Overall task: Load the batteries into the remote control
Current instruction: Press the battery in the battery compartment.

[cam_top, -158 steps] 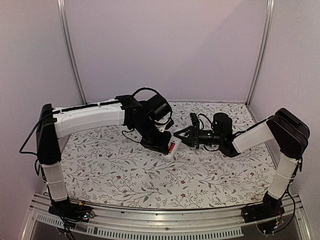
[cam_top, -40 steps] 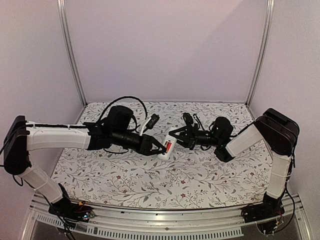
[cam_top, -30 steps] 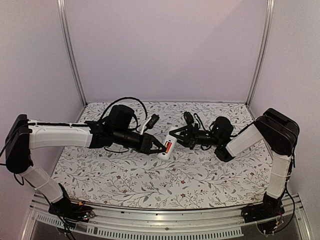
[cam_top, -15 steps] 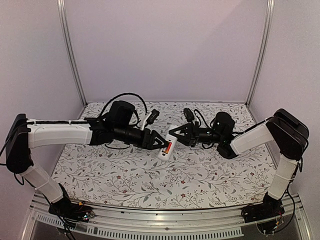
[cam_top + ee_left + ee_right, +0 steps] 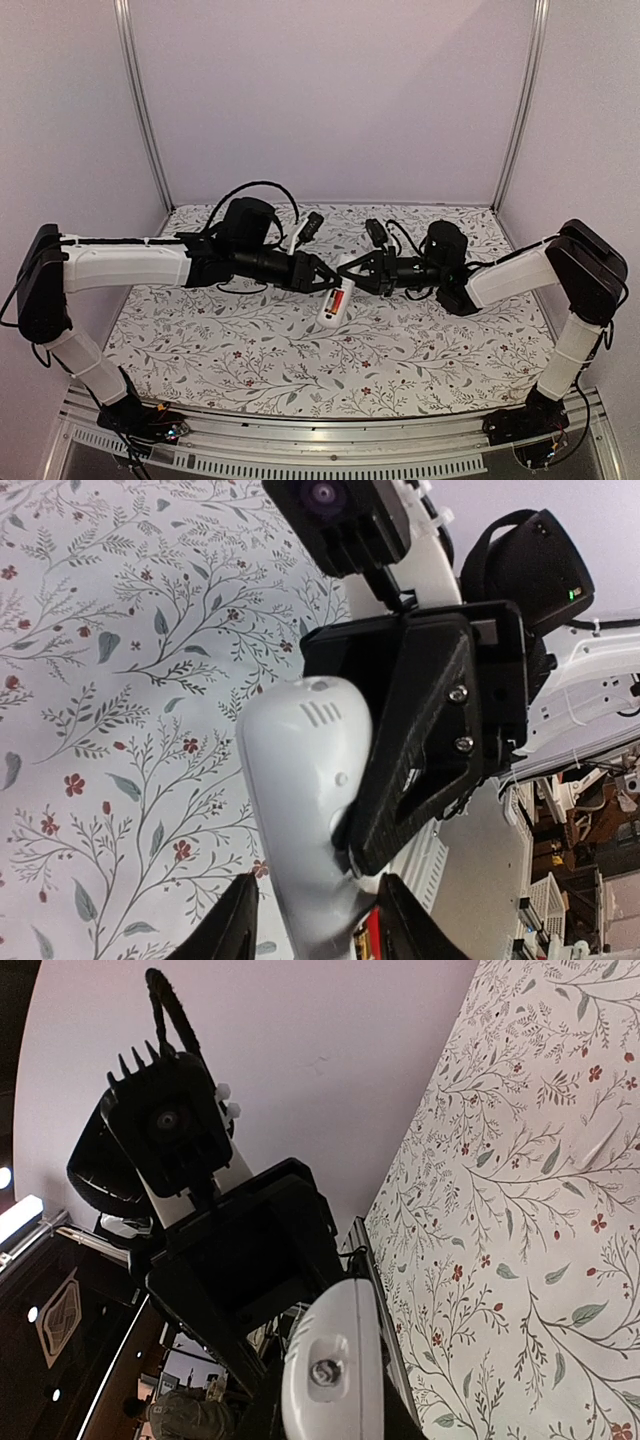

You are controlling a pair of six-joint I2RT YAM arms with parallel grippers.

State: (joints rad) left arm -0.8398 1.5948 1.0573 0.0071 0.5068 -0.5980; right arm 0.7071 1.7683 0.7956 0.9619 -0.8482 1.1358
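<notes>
The white remote control (image 5: 335,303) hangs tilted above the flowered table (image 5: 250,350), between the two grippers. A red battery (image 5: 341,298) lies in its recess; it also shows in the left wrist view (image 5: 375,936). The dark battery is not in view. My right gripper (image 5: 353,271) is shut on the remote's upper end; in the right wrist view the remote (image 5: 335,1365) fills my right gripper (image 5: 335,1405). My left gripper (image 5: 318,912) straddles the remote (image 5: 305,810) lower down, with a gap showing at one finger (image 5: 240,930). It meets the remote from the left (image 5: 322,282).
Metal posts (image 5: 140,110) and pale walls close in the table at the back and sides. The two arms reach towards each other over the table's middle. An aluminium rail (image 5: 320,445) runs along the near edge.
Both arms have risen a little and carried the remote up off the table. The remote's lower end still hangs below the left gripper.
</notes>
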